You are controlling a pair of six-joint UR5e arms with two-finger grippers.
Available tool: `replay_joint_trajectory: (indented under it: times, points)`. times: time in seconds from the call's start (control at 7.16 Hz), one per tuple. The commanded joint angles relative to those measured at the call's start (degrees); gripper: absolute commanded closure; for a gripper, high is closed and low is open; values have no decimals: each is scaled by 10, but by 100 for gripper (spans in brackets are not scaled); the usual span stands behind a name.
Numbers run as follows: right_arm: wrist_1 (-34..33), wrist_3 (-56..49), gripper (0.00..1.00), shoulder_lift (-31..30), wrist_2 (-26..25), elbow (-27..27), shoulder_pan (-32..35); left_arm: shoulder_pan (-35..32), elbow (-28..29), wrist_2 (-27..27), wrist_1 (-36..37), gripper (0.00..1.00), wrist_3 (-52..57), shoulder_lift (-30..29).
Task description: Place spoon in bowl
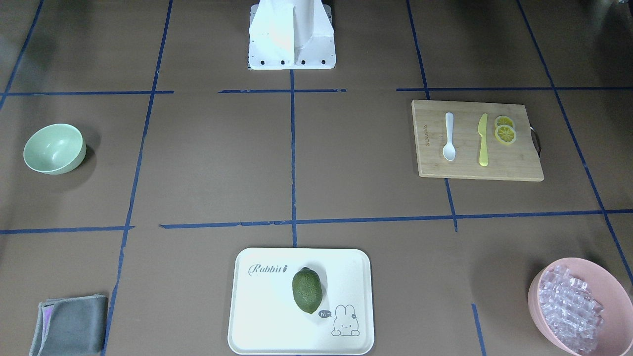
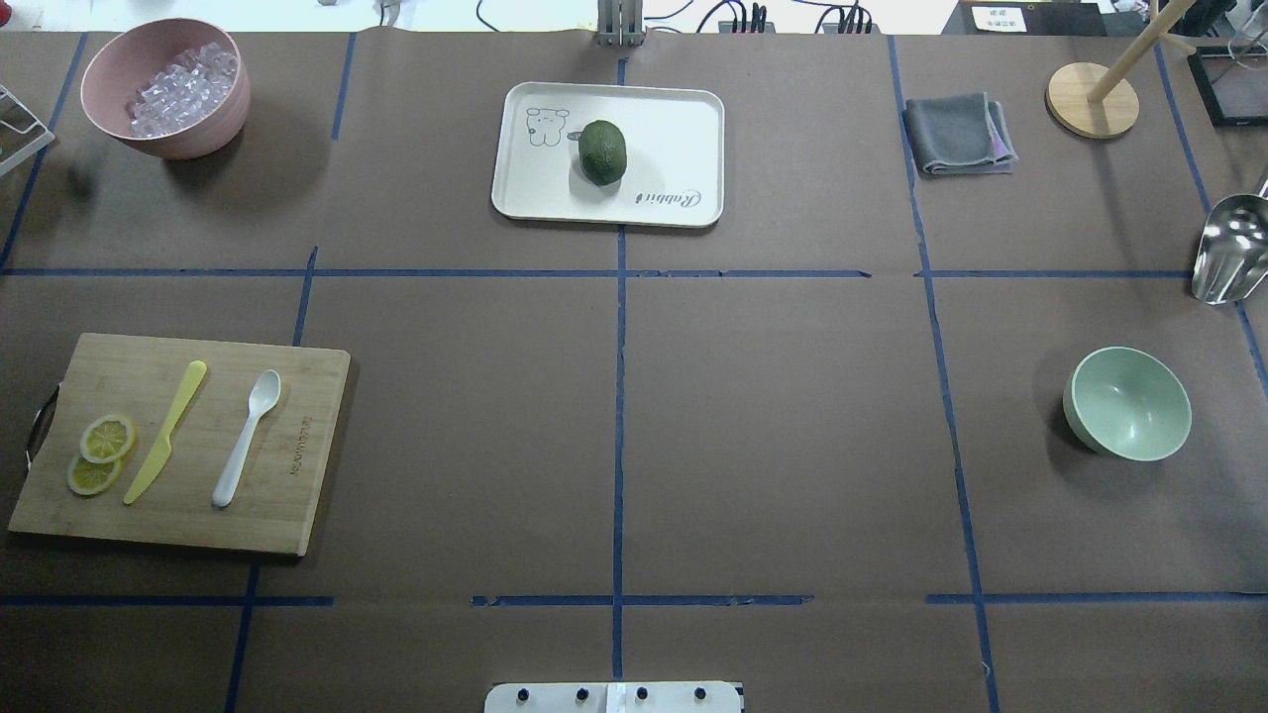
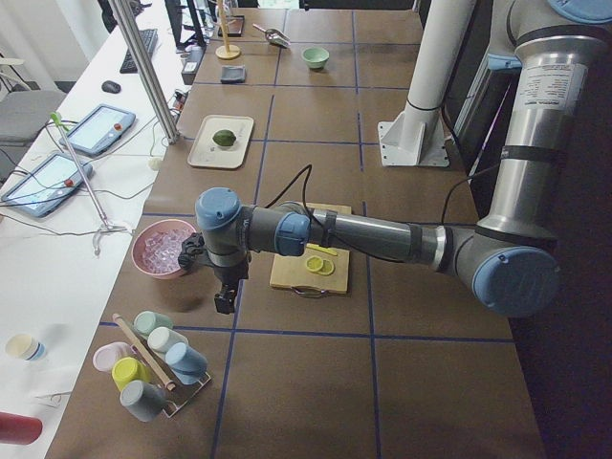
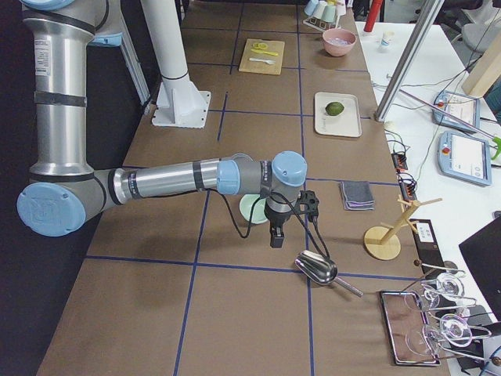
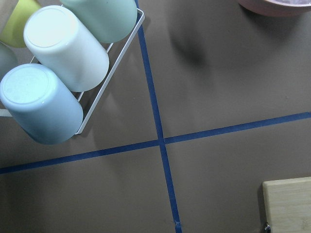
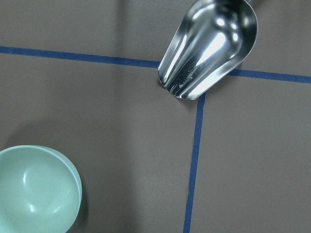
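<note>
You've got the spoon (image 2: 246, 436) lying on the cutting board (image 2: 307, 386), apart from the left claw (image 3: 225, 304) hanging past the board's end. The right claw (image 4: 275, 239) hangs by the bowl (image 4: 250, 211). You can't tell how open either is.

Overhead view. Lower left: bamboo cutting board (image 2: 277, 495) carrying a yellow knife (image 2: 163, 433), two overlapping lemon slices (image 2: 99, 454) beside it. Upper left: pink bowl (image 2: 198, 134) of clear ice cubes (image 2: 183, 89). Top centre: white tray (image 2: 674, 149), dark green fruit (image 2: 602, 152) on it. Upper right: folded grey cloth (image 2: 956, 134), wooden stand (image 2: 1092, 99); metal scoop (image 2: 1228, 248) at right edge. Left wrist view, upper left: pastel cups (image 5: 65, 53), bases toward camera
</note>
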Motion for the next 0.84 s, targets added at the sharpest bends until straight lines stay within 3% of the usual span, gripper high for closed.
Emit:
replay_joint_trajectory:
  times: [0.0, 0.7]
  points:
    - [1, 0, 0, -1, 0, 0, -1, 0, -2, -2, -1, 0, 0, 0]
    - [1, 0, 0, -4, 0, 0, -5, 0, -1, -1, -1, 0, 2, 1]
